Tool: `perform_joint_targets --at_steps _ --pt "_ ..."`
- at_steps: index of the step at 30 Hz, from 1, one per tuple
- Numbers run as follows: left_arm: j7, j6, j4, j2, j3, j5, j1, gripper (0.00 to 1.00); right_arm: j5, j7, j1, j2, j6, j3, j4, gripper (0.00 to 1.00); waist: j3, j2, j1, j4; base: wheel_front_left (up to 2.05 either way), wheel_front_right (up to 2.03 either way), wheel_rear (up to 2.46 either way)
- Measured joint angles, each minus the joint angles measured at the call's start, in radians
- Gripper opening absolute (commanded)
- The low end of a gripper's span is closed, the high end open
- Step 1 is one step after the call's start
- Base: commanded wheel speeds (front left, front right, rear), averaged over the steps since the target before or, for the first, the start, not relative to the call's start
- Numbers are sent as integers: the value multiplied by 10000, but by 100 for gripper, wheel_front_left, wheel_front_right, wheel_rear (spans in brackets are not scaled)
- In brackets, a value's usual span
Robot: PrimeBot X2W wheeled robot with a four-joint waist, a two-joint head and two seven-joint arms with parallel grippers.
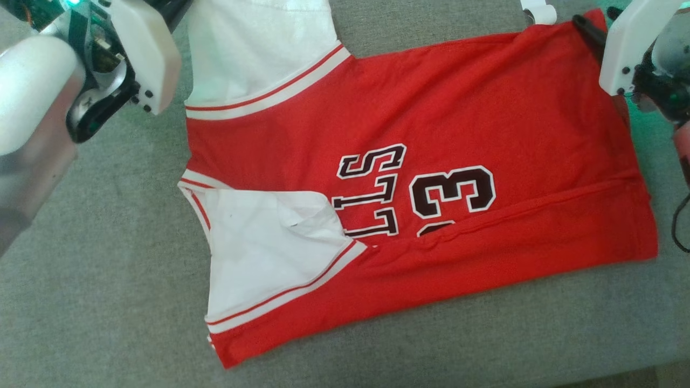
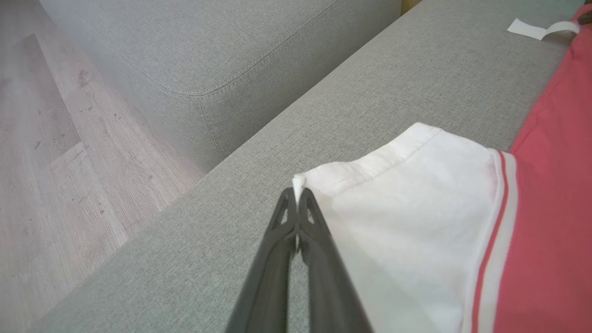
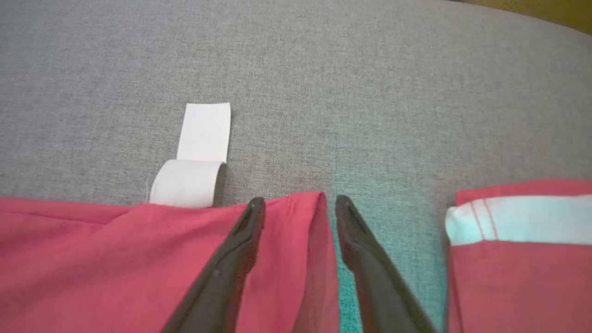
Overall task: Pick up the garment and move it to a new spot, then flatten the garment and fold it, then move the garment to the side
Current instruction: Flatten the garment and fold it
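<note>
The garment (image 1: 431, 134) is a red jersey with white sleeves and dark numbers, lying flat on the grey sofa seat (image 1: 108, 280). Its lower edge is folded over. My left gripper (image 2: 296, 194) is shut on the corner of a white sleeve (image 2: 407, 208), with a tip of cloth poking out between the fingertips. My right gripper (image 3: 300, 208) stands open over the red hem corner (image 3: 296, 259), and the cloth edge lies between its two fingers. In the head view, one dark right finger (image 1: 590, 29) rests at the garment's top right corner.
A white label (image 3: 199, 152) curls out from the garment's edge. A red piece with white trim (image 3: 522, 259) lies to the right of my right gripper. A sofa cushion (image 2: 208, 46) and wood floor (image 2: 55, 162) lie beyond the seat edge. A black cable (image 1: 676, 226) hangs at the right.
</note>
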Motion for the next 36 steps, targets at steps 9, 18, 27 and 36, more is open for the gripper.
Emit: perform_joint_targets --at_steps 9,18,27,36 --pt "-130 0 94 -2 -259 -184 -197 0 -4 -138 0 13 0 -35 25 0 37 0 0 42 0 0 0" --pt "-1632 -2 192 -21 -334 161 -610 0 424 -1097 -1 94 0 -278 -144 0 81 0 0 75 0 0 0" --pt "-3484 0 644 -205 -65 625 -1222 0 1360 -2270 3 -249 0 -1106 -639 0 2 0 0 172 0 0 0" --pt "-4117 0 443 -244 -121 443 -1024 0 2052 -2591 788 -815 0 -1595 -1618 0 -246 0 0 473 0 0 0"
